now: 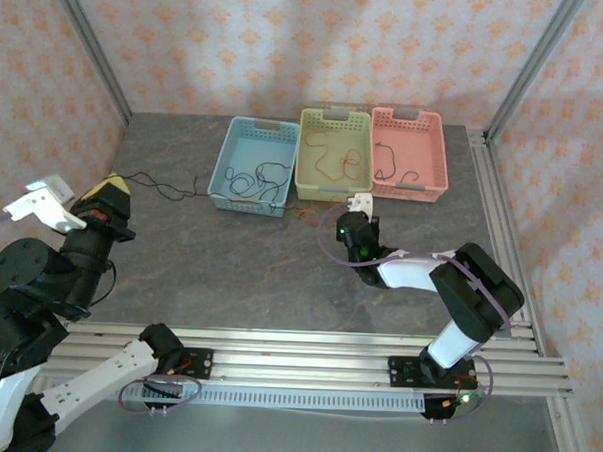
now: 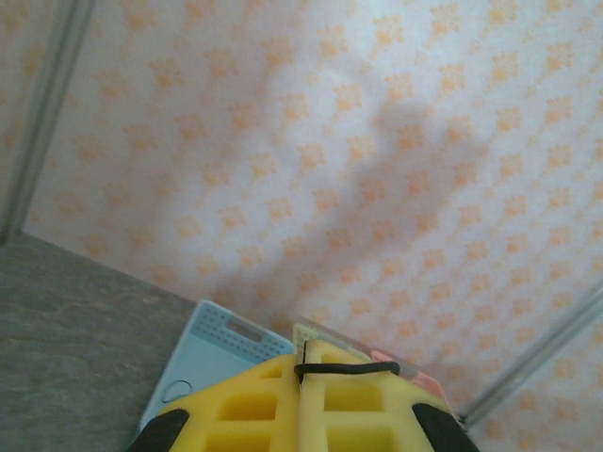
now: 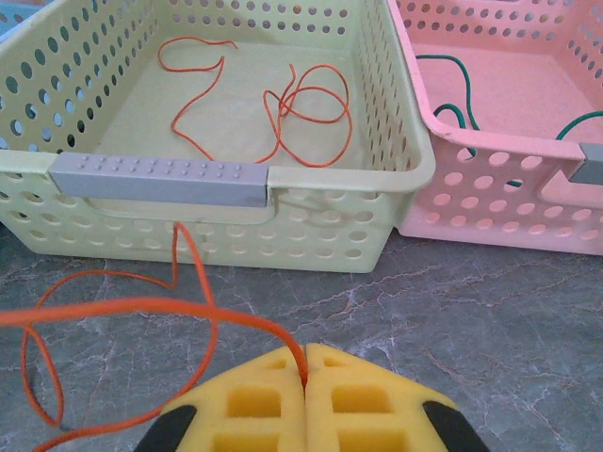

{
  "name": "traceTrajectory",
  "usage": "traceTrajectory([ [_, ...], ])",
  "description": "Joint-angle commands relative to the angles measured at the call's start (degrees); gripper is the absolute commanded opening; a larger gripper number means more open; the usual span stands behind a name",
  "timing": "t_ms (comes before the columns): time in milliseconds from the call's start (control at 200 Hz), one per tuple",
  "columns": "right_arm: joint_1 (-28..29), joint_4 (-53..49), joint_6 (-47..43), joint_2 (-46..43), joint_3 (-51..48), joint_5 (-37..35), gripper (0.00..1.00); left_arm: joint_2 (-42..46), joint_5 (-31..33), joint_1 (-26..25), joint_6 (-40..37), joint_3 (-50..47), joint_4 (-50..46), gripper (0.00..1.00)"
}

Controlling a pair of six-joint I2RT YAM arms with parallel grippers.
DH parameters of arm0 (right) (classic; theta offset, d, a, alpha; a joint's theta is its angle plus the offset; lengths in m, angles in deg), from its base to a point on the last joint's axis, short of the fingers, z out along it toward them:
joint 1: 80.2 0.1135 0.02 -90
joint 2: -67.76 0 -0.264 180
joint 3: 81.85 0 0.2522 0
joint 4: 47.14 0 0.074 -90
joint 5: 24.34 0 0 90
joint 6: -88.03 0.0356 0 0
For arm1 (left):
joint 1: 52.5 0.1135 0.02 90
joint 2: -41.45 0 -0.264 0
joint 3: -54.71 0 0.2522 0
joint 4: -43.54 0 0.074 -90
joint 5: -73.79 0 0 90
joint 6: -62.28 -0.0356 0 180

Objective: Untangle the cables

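Three baskets (blue basket [image 1: 224,169], yellow basket [image 1: 303,156], pink basket [image 1: 443,158]). Left pincer [image 2: 301,373] clamped on thin black cable [image 2: 350,369], right pincer [image 3: 306,363] on thin orange cable [image 3: 141,306] looping over surface [image 3: 471,311].

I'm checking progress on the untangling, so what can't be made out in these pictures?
Top view: black cables in the blue basket, too thin to count.
Right wrist: orange cable, cut off by the left edge.
Left wrist: black cable past the grip, hidden by the left gripper.
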Motion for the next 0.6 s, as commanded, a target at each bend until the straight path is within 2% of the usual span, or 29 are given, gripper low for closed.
traceTrajectory([
  [0, -0.29, -1.34, 0.86, -0.88, 1.11, -0.91, 0.00, -1.67, 5.96, -0.14, -4.60, 2.14, -0.66, 0.00],
  [230, -0.37, -1.36, 0.95, -0.72, 1.06, -0.82, 0.00, -7.21, 8.92, -0.09, -6.57, 6.03, -0.92, 0.00],
  [596, -0.46, -1.25, 1.21, -0.71, 1.02, -0.35, 0.00, -15.19, 7.76, -0.05, -7.25, 16.71, -4.26, 0.00],
])
